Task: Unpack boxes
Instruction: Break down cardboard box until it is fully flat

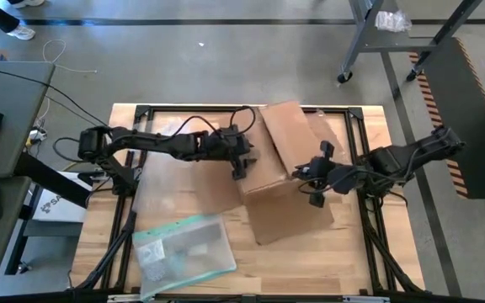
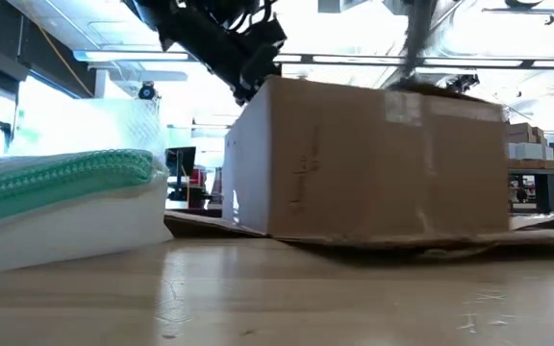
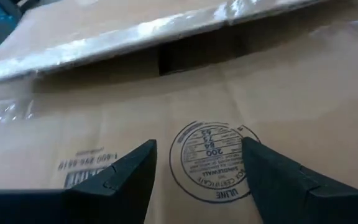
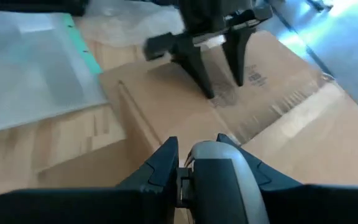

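**One box, two arms, a couple of bits of packaging**

One brown cardboard box (image 1: 283, 168) is sat around the middle of the wooden table (image 1: 343, 261), with flaps folded out flat toward 9 and 6 o'clock and clear tape seen along a seam. That's the only box counted.

Two grippers are in play. The left gripper (image 1: 241, 160) is moving at the box's 9 o'clock edge, fingers spread apart, with nothing pinched between them; in its wrist view the fingers (image 3: 126, 180) are seen hovering just over the cardboard. The right gripper (image 1: 317, 178) is at the box's 3 o'clock side. A rounded silver-grey tool (image 4: 219, 177) is pinched between its fingers, which are drawn in close around it.

One clear plastic pouch (image 1: 183, 252) with a teal edge is laid flat at about 7 o'clock from the box, right by it. One bubble wrap sheet (image 1: 171, 181) is spread at roughly 9 o'clock, under the left arm.

Writing: a round stamped certificate mark (image 3: 209, 160) is printed on the cardboard, with "ULINE" readable on its rim plus some numbers ("200" can be made out). A phone-style number is printed beside it, but only partly readable.
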Robot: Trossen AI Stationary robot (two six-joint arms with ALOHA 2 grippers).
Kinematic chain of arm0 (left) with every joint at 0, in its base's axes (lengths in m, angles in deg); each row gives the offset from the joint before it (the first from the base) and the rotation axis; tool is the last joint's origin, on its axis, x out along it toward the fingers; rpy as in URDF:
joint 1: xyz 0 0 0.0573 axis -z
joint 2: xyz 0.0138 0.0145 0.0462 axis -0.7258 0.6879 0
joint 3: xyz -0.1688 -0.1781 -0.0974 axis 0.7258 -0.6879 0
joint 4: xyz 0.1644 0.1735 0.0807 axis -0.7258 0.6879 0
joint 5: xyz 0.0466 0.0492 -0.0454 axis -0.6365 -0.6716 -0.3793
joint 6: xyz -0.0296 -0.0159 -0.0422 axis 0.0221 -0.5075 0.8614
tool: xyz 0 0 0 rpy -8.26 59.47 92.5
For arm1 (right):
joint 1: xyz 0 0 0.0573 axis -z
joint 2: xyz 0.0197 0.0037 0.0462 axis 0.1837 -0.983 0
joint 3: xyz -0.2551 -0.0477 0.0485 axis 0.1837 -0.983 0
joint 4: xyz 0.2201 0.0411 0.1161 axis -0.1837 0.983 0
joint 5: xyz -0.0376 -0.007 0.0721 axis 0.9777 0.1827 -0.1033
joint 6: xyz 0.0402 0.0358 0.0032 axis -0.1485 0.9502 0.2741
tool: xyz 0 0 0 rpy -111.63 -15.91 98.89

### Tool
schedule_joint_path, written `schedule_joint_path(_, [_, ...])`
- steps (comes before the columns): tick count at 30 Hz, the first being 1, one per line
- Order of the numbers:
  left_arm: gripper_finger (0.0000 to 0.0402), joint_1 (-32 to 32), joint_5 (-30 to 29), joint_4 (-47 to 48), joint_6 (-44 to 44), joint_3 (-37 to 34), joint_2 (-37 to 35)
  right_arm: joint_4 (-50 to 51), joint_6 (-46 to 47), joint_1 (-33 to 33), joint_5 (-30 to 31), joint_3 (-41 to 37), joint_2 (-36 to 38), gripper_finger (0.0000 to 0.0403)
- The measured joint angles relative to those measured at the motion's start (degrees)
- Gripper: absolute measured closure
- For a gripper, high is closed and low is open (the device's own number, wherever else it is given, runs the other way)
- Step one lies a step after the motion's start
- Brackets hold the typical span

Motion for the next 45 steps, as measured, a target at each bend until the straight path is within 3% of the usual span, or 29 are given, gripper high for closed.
schedule_joint_path(6, [0.0188,-2.0,-3.0,0.3,0.9,-0.2,0.0,-0.3,-2.1,-0.3,-11.9,1.3,0.8,0.0334])
schedule_joint_path(13, [0.0188,-1.6,-2.2,0.0,1.1,-0.4,-0.7,0.1,-4.1,-1.4,-10.3,0.9,1.2,0.0334])
schedule_joint_path(17, [0.0188,0.4,-1.7,-0.6,0.8,-0.7,-3.5,-5.6,-4.8,-1.3,-10.8,-3.3,2.7,0.0334])
schedule_joint_path(20, [0.0188,2.8,0.3,-0.3,0.1,-0.9,-6.5,-16.3,-6.2,-1.3,-12.6,-9.6,4.9,0.0334])
schedule_joint_path(26, [0.0188,8.9,0.7,-2.0,-7.9,-0.7,-11.3,-52.2,-14.1,0.0,-12.7,-23.5,6.4,0.0334])
schedule_joint_path(31, [0.0188,14.3,-0.2,-4.2,-16.5,-0.7,-11.8,-80.4,-20.5,2.0,-11.1,-31.5,5.8,0.0334])
schedule_joint_path(36, [0.0188,17.7,-4.1,-13.6,-17.7,-0.7,-9.0,-104.9,-24.7,3.8,-12.7,-35.9,3.3,0.0334])
schedule_joint_path(40, [0.0188,18.9,-7.0,-27.0,-17.7,-0.6,-5.6,-113.6,-25.9,5.7,-18.0,-36.1,0.9,0.0334])
schedule_joint_path(45, [0.0188,19.1,-6.3,-44.5,-20.2,-0.6,-1.5,-114.7,-25.6,6.9,-21.5,-34.5,-1.3,0.0334])
